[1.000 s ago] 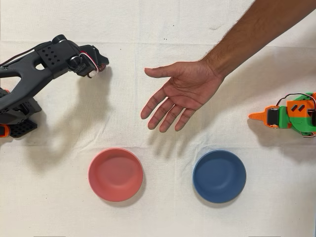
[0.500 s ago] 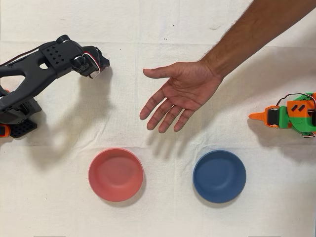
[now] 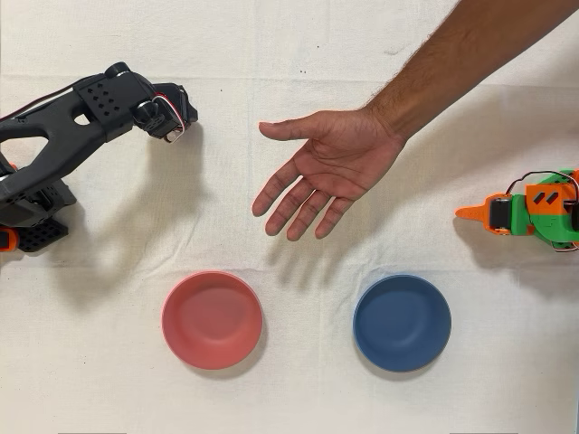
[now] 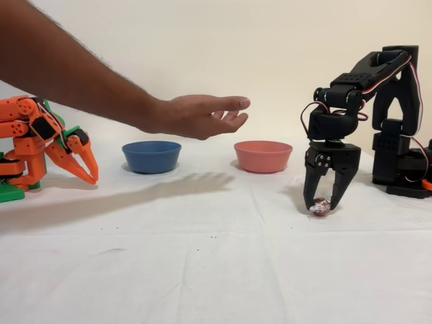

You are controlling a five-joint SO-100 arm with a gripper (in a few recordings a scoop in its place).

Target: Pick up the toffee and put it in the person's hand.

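Black end effector (image 3: 179,122) hangs near the worktop's (image 3: 289,380) far left corner in the overhead view, well apart from the person's hand (image 3: 330,172); we cannot judge its grip there. From the fixed view, we see its fingers (image 4: 335,192) straddling the toffee (image 4: 320,206) on the cloth, apparently touching; shiny foil could slip out on lifting, or drop before reaching the raised palm.

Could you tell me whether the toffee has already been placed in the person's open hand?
No. In the fixed view the toffee sits low at the cloth between the fingers of the black tool, well away from the raised hand.
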